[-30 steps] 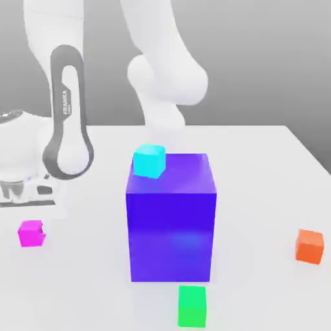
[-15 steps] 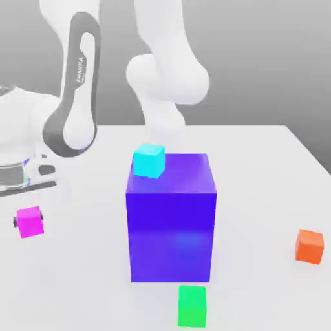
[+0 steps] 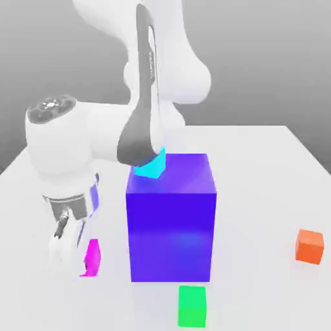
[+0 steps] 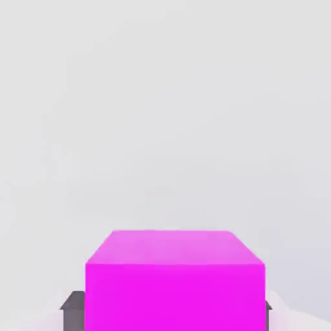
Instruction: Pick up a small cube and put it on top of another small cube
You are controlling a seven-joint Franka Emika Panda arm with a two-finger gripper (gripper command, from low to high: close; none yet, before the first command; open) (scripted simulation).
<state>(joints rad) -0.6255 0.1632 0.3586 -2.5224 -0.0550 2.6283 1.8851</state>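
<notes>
The small cube (image 3: 94, 256) is bright magenta and sits between the fingers of my gripper (image 3: 83, 257), low over the white table just to the left of the big blue-purple cube (image 3: 171, 220) in the exterior view. In the hand view the magenta cube (image 4: 176, 278) is gripped by my gripper (image 4: 176, 313), with a grey finger (image 4: 72, 311) pressed against one of its sides. Whether the cube touches the table I cannot tell. A cyan small cube (image 3: 154, 168) rests on the big cube's top corner, partly hidden by my arm.
A green small cube (image 3: 192, 306) lies on the table (image 3: 258, 161) in front of the big cube. An orange small cube (image 3: 309, 245) sits at the exterior view's right. My arm's white wrist hangs over the table's left side.
The arm has swung from the exterior view's far left toward the big cube, carrying the magenta cube with it. The other cubes have not moved.
</notes>
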